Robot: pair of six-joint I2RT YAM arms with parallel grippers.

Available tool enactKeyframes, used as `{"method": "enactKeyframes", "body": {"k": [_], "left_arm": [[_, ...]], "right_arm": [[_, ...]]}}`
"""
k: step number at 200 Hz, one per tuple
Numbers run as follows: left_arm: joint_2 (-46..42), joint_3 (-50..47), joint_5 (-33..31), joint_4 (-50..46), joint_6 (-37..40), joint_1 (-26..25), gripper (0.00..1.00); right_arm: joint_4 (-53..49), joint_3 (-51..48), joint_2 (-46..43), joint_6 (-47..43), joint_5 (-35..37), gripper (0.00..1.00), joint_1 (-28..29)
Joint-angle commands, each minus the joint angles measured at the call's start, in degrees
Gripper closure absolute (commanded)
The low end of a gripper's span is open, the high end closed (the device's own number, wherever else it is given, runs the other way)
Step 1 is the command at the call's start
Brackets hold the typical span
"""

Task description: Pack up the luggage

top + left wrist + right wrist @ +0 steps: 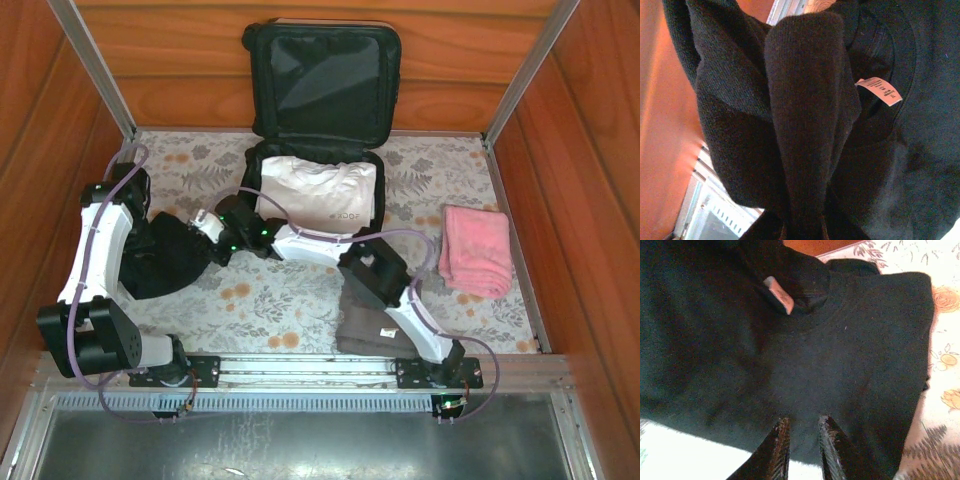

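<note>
So the suitcase sits open at the back middle of the table. Its lid is propped upright against the wooden wall with the black lining facing out. The bottom half lies flat and has a folded cream top in it. Just off the suitcase's front left corner there's a black sweater in a heap on the table, and both arms meet there. The left gripper is right at the sweater's edge farthest from the suitcase. On its own camera a thick ridge of knit runs straight down to the fingers, and it's clamped between them. A white label pokes out at the collar. The right gripper has its fingers nearly together with only a slim gap, tips down on the sweater. I can't tell whether any fabric is actually pinched. Well off to the right of the suitcase there's a pink towel. In front of the suitcase, under the right arm, lies a folded grey-brown cloth.
</note>
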Motion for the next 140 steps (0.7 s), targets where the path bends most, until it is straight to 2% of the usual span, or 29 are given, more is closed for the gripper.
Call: {"method": "enactKeyframes", "body": {"k": [1, 40, 64, 83, 113, 140], "left_arm": [[-2.04, 1.35, -0.54, -2.23, 1.90, -0.24, 1.00], [-3.12, 1.84, 2.79, -2.14, 2.51, -0.21, 1.00], [-3.15, 2.15, 4.35, -2.14, 2.61, -0.26, 1.00], [-3.08, 2.52, 5.66, -2.15, 2.47, -0.69, 1.00], [-3.62, 2.88, 6.64, -2.32, 2.34, -1.87, 1.00], [-5.26, 2.64, 7.63, -2.73, 2.26, -2.71, 1.00]], "right_arm": [[-3.35, 8.58, 6.17, 0.29, 0.44, 0.80, -0.07], [-15.63, 20.57, 13.61, 0.54, -0.39, 0.87, 1.21], [-24.59, 23.74, 15.22, 1.08, 4.09, 0.92, 2.10], [-27.75, 23.07, 15.40, 2.03, 6.18, 1.00, 2.07], [-31.76, 22.38, 15.23, 4.10, 6.32, 1.00, 2.13], [-32.04, 16.21, 12.14, 7.11, 4.73, 1.00, 2.13]]}}
